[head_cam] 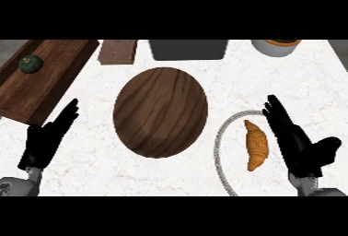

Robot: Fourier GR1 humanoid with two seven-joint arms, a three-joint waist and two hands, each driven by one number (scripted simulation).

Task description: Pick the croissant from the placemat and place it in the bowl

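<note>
A golden-brown croissant (256, 145) lies lengthwise on a pale placemat (233, 154) with a rope-like border, at the right of the counter. My right hand (301, 146) stands open just right of the croissant, fingers straight and pointing away, thumb out to the right; it is beside the croissant and holds nothing. To the left of the placemat, in the counter's middle, sits a round dark wooden bowl (160, 112) with nothing in it. My left hand (45, 139) rests open near the left edge, fingers up, far from both.
A long wooden board (48, 78) runs along the back left with a dark green round vegetable (31, 64) on it. At the back stand a brown block (118, 51), a dark grey box (188, 49) and a white pot (276, 47) with an orange rim.
</note>
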